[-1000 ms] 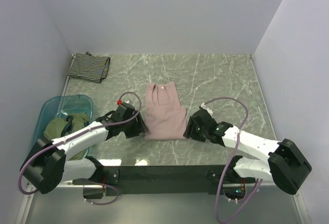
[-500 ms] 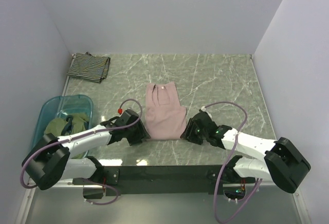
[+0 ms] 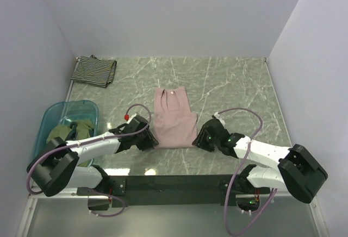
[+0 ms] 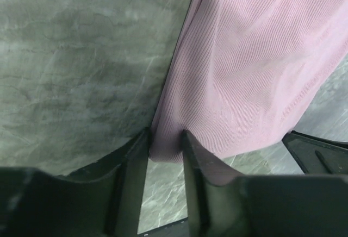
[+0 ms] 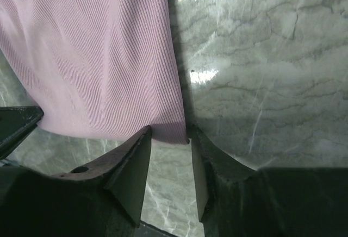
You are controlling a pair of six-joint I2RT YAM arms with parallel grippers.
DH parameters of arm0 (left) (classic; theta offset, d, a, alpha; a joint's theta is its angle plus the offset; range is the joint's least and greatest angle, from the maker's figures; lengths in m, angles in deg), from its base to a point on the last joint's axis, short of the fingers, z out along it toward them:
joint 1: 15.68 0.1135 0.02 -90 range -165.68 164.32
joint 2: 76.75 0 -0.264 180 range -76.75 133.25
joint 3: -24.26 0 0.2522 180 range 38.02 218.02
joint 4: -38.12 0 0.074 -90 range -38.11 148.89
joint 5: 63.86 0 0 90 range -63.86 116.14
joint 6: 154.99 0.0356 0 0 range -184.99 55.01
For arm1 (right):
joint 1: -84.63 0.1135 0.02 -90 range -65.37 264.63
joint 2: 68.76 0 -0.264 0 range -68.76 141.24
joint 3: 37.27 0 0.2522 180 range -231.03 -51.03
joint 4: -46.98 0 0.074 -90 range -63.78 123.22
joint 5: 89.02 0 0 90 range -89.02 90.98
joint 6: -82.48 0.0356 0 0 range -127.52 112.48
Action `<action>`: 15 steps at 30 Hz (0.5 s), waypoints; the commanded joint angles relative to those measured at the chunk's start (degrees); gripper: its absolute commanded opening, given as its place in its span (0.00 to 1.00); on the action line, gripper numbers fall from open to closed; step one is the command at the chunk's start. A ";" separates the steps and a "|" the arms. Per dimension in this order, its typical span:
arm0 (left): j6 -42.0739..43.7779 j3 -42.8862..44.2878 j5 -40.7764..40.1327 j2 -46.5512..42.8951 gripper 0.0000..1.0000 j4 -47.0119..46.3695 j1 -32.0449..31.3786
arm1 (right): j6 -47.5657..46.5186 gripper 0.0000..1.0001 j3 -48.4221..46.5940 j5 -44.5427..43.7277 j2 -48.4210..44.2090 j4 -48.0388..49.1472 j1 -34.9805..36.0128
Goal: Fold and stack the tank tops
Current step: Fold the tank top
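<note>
Now both grippers have slid in to the ribbed mauve-pink tank top (image 3: 173, 118). The left gripper (image 4: 165, 149) and right gripper (image 5: 170, 137) are each closing on a bottom corner.

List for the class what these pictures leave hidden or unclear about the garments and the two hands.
- Olive-green top: top view, bunched in the blue tub; its shape is unreadable.
- Striped top: top view, too small to count its folds.
- Left hand and right hand: wrist views, fingers bracket the pink top's near corners; firm pinch unclear.
- Pink top's neckline: cut off in both wrist views.
</note>
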 commanded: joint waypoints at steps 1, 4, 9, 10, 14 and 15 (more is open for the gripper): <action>0.14 -0.81 -3.15 1.45 0.36 1.05 -0.58 | -0.17 0.43 0.48 -2.87 1.68 1.23 -0.17; 0.40 -0.63 -3.24 1.72 0.27 1.14 -0.76 | -0.52 0.37 0.22 -3.14 2.65 1.93 -0.17; 1.54 0.51 -3.68 2.15 0.06 1.93 -1.72 | -1.83 0.24 -1.36 -3.57 3.44 2.11 0.45; 1.72 1.12 -3.68 2.24 0.05 2.28 -1.98 | -2.01 0.21 -1.62 -3.75 3.35 1.76 0.45; 2.86 2.18 -3.60 1.90 0.01 3.42 -3.04 | -2.80 0.00 -3.29 -3.93 2.48 0.09 0.80; 3.04 2.35 -3.51 1.72 0.01 3.60 -3.13 | -3.33 0.00 -3.56 -3.93 2.21 -0.43 0.89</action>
